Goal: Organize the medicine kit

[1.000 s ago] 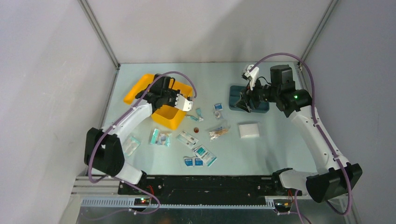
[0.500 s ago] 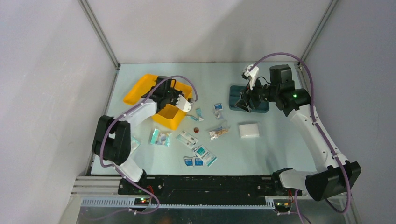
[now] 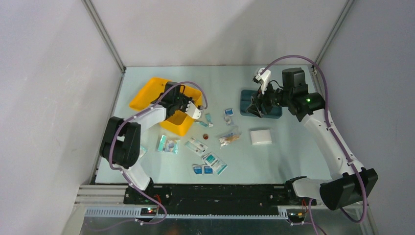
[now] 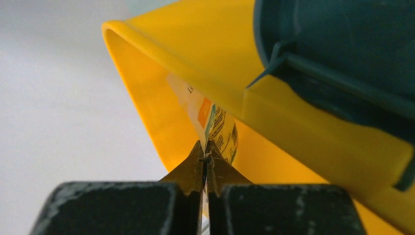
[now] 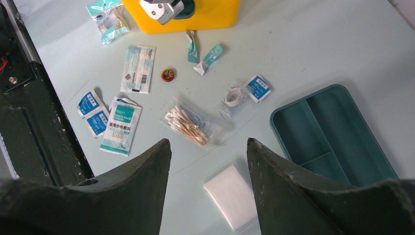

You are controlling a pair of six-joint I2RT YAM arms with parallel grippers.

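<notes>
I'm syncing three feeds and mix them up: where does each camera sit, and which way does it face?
Top external: overhead from the near edge, looking down on the table; both arms show.
Left wrist: close against the medicine kit, left gripper shut on a packet.
Right wrist: high, facing down at the tray; right gripper open.
All three show the medicine kit.

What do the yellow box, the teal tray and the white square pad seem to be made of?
The yellow box: likely moulded plastic, smooth with soft sheen and rounded rim. The teal tray: also plastic, semi-matt, with moulded dividers. The white square pad: probably gauze or soft fabric, matt; texture too small to confirm.
</notes>
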